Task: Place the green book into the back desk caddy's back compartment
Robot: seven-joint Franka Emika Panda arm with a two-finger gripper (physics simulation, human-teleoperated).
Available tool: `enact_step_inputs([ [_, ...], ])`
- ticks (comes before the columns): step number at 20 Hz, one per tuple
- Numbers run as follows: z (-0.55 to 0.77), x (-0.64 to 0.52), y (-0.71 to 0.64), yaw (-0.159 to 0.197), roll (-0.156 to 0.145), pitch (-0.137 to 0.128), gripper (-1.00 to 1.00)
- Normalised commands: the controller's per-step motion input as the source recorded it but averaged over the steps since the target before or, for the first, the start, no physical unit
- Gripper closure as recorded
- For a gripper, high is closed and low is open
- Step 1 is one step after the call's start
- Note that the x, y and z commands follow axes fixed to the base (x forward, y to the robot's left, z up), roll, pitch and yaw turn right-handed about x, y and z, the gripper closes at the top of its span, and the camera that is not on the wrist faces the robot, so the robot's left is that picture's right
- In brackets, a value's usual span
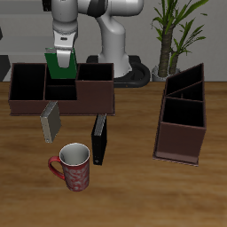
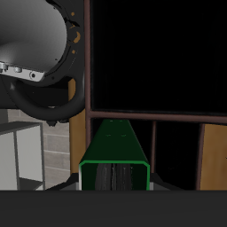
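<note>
My gripper [image 1: 65,55] is shut on the green book [image 1: 58,64] and holds it upright over the middle of the back desk caddy [image 1: 22,105], a long low dark-brown box. The book's lower edge is at the rim of the narrow black-lined back compartment [image 1: 62,89]. I cannot tell whether it touches the caddy. In the wrist view the green book [image 2: 113,151] points down between brown divider walls [image 2: 87,133], above the black inside of the caddy [image 2: 151,62]. The fingertips show at both sides of the book there.
A grey book [image 1: 50,121] stands just in front of the caddy. A black book [image 1: 99,140] and a red patterned mug [image 1: 73,167] stand nearer the table's front edge. A second brown caddy with slanted sides [image 1: 183,115] stands apart, with a potted plant [image 1: 173,35] behind it.
</note>
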Motion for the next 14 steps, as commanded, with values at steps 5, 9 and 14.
enact_step_inputs([
  [5,-0.19,-0.11,-0.03,-0.010,-0.009,0.048,1.00],
  [9,-0.08,-0.15,-0.13,0.007,-0.016,0.028,1.00],
  [14,0.05,-0.05,-0.21,0.007,-0.058,-0.009,1.00],
])
